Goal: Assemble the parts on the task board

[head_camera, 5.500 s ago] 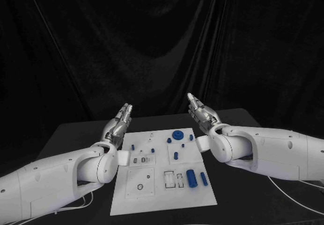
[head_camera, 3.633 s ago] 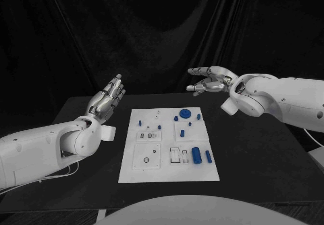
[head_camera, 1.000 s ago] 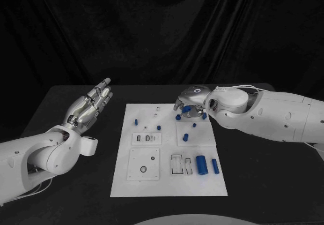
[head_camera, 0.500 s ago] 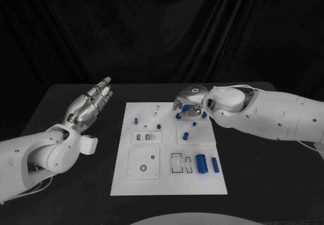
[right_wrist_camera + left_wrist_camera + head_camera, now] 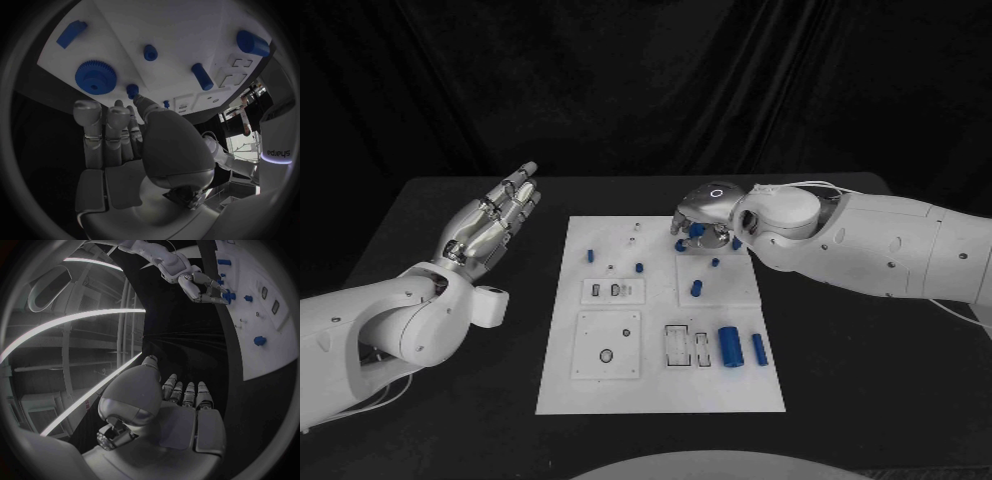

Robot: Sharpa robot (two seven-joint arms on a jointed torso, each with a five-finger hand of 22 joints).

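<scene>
Since half a second ago the right hand [image 5: 705, 222] has barely shifted, hovering over the task board [image 5: 661, 385], upper centre, hiding the blue gear [image 5: 95, 76]. Right wrist view: fingers partly curled, holding nothing. Left hand [image 5: 488, 225] open flat above the tabletop [image 5: 877, 380].

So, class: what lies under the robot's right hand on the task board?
The right hand hovers over the task board's far end. The blue gear and a small blue peg show beneath; the head view hides what the palm covers.
</scene>
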